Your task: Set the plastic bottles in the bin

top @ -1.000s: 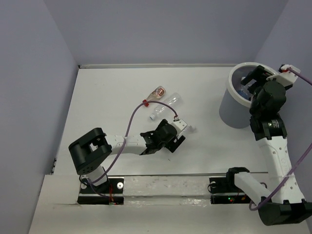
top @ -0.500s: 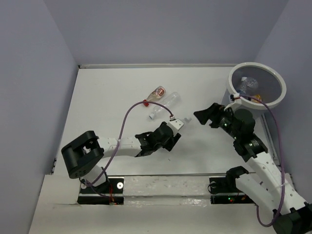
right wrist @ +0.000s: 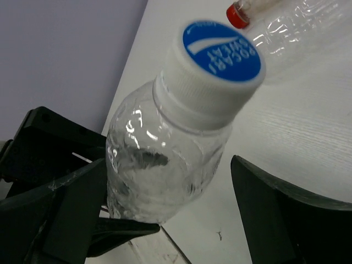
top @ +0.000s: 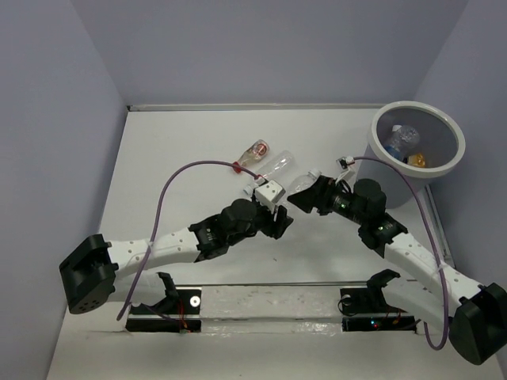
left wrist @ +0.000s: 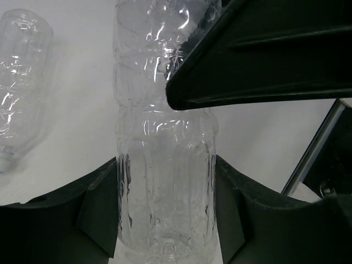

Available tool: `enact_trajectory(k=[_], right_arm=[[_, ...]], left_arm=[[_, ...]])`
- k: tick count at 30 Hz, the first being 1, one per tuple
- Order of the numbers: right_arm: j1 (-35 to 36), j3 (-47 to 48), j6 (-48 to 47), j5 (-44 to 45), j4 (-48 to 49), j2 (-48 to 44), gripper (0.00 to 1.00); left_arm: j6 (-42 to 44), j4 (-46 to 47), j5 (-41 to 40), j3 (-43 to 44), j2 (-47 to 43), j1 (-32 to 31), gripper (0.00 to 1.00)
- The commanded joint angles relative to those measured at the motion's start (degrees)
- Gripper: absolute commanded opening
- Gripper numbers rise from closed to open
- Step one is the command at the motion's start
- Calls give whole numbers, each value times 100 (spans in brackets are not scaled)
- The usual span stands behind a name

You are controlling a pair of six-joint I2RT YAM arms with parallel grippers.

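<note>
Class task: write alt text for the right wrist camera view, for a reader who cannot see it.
A clear plastic bottle with a blue-topped white cap fills the frame, tilted, between the wide-open fingers of the right pincer. Behind it, a red-capped bottle and another clear bottle lie on the white table.

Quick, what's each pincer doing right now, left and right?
Left pincer: closed on the clear bottle.
Right pincer: open, straddling that bottle's blue-capped end.
</note>
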Motion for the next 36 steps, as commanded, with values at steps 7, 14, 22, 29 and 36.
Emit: enact_trajectory(k=[7,14,22,29,36], right_arm=[[47,846,-136,685,763,459,61],[47,2951,-1576,3615,-676,222,36],[-469,4274,-4543,7251,-460,125,33],[-2246,4923,-4891,7156,-178,940,32],[-2739,5514,-5137,6989,-178,1944,31]], left_arm=[[103,200,297,247,-388,-47,89],[-336,-221,-589,519,-1152,303,99],[-836,-705,-1102,757,-829,1330,99],[-829,-785,-671,986,-152,2026,99],[-478,-714,-390,1003,287,2413,99]])
